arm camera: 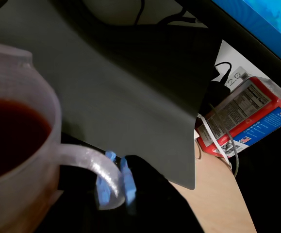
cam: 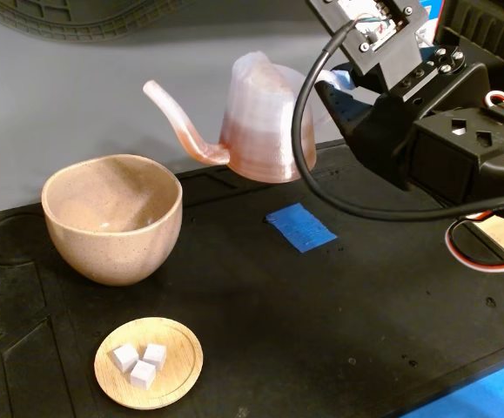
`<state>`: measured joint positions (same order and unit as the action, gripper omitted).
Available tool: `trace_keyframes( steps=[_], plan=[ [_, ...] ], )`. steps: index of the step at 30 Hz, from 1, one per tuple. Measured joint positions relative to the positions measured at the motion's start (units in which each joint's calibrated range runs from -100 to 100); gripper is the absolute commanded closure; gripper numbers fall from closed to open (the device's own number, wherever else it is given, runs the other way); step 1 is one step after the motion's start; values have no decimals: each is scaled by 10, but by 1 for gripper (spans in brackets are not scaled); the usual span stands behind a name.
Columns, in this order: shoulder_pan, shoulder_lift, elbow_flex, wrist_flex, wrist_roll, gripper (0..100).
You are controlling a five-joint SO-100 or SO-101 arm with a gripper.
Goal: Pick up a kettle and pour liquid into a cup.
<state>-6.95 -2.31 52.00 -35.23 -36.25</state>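
Note:
The kettle (cam: pixel 260 122) is translucent pinkish-white and ribbed. It hangs upright above the back of the mat, with its thin spout (cam: pixel 178 122) pointing left towards the cup. My gripper (cam: pixel 334 83) is shut on the kettle's loop handle at its right side. In the wrist view the blue fingertips (arm camera: pixel 126 182) pinch the handle (arm camera: pixel 89 162). Dark red-brown liquid (arm camera: pixel 9 131) fills the kettle (arm camera: pixel 19 194). The beige-pink speckled cup (cam: pixel 112 218) stands on the mat at the left, below and left of the spout tip, and looks empty.
A black mat (cam: pixel 321 331) covers the table. A blue tape patch (cam: pixel 300 227) lies below the kettle. A small wooden dish (cam: pixel 149 361) with three white cubes sits at the front left. A red box (arm camera: pixel 247 116) and cables lie off the mat.

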Motion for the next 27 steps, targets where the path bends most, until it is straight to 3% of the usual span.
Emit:
trace_keyframes(
  steps=[11,15,18,27],
  plan=[
    [2,0,-30,3,44,99],
    [2,1,-81,81,79,99],
    [-7,1,-88,84,89,99],
    [-29,33,-133,84,188,99]
  ],
)
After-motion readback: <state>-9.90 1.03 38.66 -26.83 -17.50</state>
